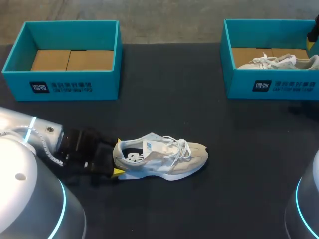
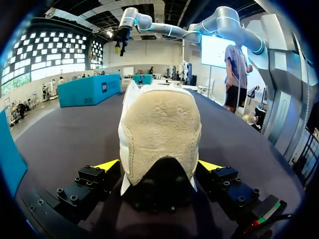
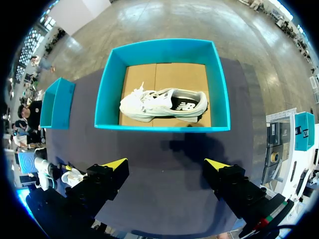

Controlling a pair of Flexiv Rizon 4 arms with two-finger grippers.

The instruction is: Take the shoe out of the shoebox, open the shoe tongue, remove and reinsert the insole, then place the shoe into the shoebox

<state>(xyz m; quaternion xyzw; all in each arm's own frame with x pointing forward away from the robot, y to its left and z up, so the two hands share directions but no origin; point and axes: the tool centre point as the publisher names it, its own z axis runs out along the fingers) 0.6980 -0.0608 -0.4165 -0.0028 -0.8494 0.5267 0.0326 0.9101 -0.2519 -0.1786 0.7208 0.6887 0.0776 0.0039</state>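
A beige and white sneaker (image 1: 164, 158) stands upright on the dark table, toe to the right, laces loose and a paper tag at its tongue. My left gripper (image 1: 117, 157) is at its heel, open, one yellow tip on each side. In the left wrist view the suede heel (image 2: 159, 134) fills the space between the fingers (image 2: 107, 165) with a small gap on both sides. My right gripper (image 3: 167, 163) hangs open and empty high above the table in front of the right teal shoebox (image 3: 162, 127), which holds a second sneaker (image 3: 162, 104).
An empty teal shoebox (image 1: 65, 84) with a cardboard floor stands at the back left. The right shoebox (image 1: 271, 84) with the other sneaker (image 1: 279, 62) stands at the back right. Bare dark table lies between the boxes and around the sneaker.
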